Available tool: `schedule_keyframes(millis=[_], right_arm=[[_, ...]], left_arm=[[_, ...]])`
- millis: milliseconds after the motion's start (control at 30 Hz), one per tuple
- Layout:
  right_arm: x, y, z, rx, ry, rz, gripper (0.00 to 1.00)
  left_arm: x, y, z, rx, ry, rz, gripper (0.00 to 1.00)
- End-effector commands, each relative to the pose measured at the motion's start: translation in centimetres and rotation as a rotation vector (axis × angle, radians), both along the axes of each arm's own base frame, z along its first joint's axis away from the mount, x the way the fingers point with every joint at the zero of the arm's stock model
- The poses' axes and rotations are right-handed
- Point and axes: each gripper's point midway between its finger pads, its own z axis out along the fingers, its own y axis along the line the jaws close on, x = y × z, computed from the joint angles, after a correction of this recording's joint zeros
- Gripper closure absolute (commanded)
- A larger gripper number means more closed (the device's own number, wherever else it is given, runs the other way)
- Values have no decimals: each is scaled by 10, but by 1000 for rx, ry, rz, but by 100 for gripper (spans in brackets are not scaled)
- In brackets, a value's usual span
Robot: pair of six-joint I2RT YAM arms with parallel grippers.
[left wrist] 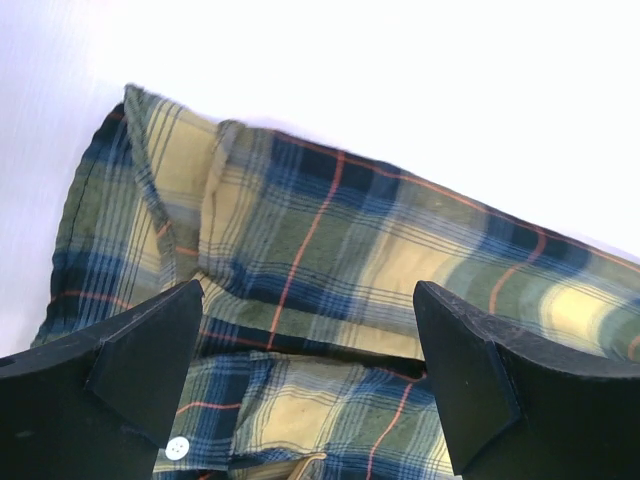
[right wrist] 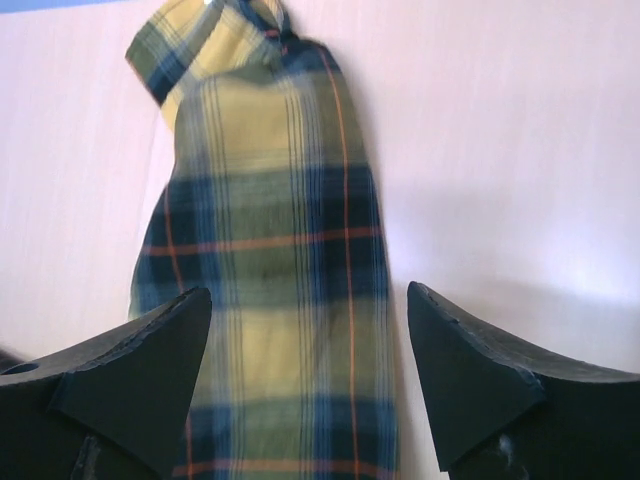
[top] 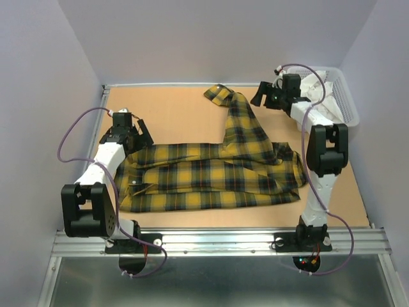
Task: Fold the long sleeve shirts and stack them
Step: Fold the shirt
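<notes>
One long sleeve shirt point(top: 211, 179) of yellow and dark plaid lies flat across the middle of the table, collar end to the right. One sleeve point(top: 243, 125) runs up toward the back, ending in a cuff point(top: 218, 94). My left gripper point(top: 136, 136) hovers open over the shirt's left end. In the left wrist view the left gripper point(left wrist: 308, 290) has only plaid folds point(left wrist: 330, 230) and a white button point(left wrist: 177, 447) below it, nothing between the jaws. My right gripper point(top: 261, 94) is open at the back right, beside the cuff. The right wrist view shows that gripper point(right wrist: 310, 290) facing the sleeve point(right wrist: 270, 250).
A white basket point(top: 345, 105) holding pale cloth stands at the back right corner, close behind the right arm. Grey walls close in on the brown table point(top: 172, 109) on three sides. A metal rail point(top: 217, 242) runs along the near edge.
</notes>
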Motion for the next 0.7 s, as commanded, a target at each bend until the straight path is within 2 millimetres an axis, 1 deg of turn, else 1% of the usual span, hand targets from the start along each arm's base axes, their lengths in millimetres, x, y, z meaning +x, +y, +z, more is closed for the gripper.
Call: schedule_keyframes(millis=[0,33,67,100,133,167,200,233,267,333,367,433,467,533,600,633,667], right_arm=[[39,19,14,43,-78,86,16],[49,22,25,58,-107,99,16],[55,24,20,70,-104,104,16],[60,26,2,82,-74,106,16],[63,29,-4,91,-67,115,16],[69,34,2,109,-82,129,16],[71,34,-2,114,-78,131,16],[74,35,-8,117,-72,135,15],[76,39,-17,118,-60,138,15],[77,41,-27,122,-48,148,15],[77,44,-38,129,-30,161,15],[76,51,-45,133,-25,179,15],[74,57,-53,139,-9,199,15],[72,62,-61,141,4,208,16],[68,69,-67,147,17,227,18],[66,72,-75,147,29,234,20],[64,76,-79,145,37,243,26]], left_arm=[[3,-3,23,13,-115,-68,1],[2,-3,23,14,-121,-68,1],[4,-9,27,-6,-146,-94,1],[2,-11,28,-9,-159,-111,1],[1,-11,28,-13,-168,-114,1],[2,-13,32,-18,-190,-121,1],[-1,-14,27,-18,-187,-123,1],[-2,-14,30,-21,-204,-125,1],[-4,-16,27,-27,-209,-133,1],[-6,-17,27,-28,-219,-139,1],[-6,-17,26,-27,-223,-140,2],[-10,-15,20,-21,-213,-134,2],[-12,-13,15,-16,-205,-125,2],[-13,-11,12,-8,-199,-117,2],[-15,-6,7,10,-193,-97,2],[-17,-5,1,16,-179,-93,2],[-17,-4,-1,20,-177,-93,2]])
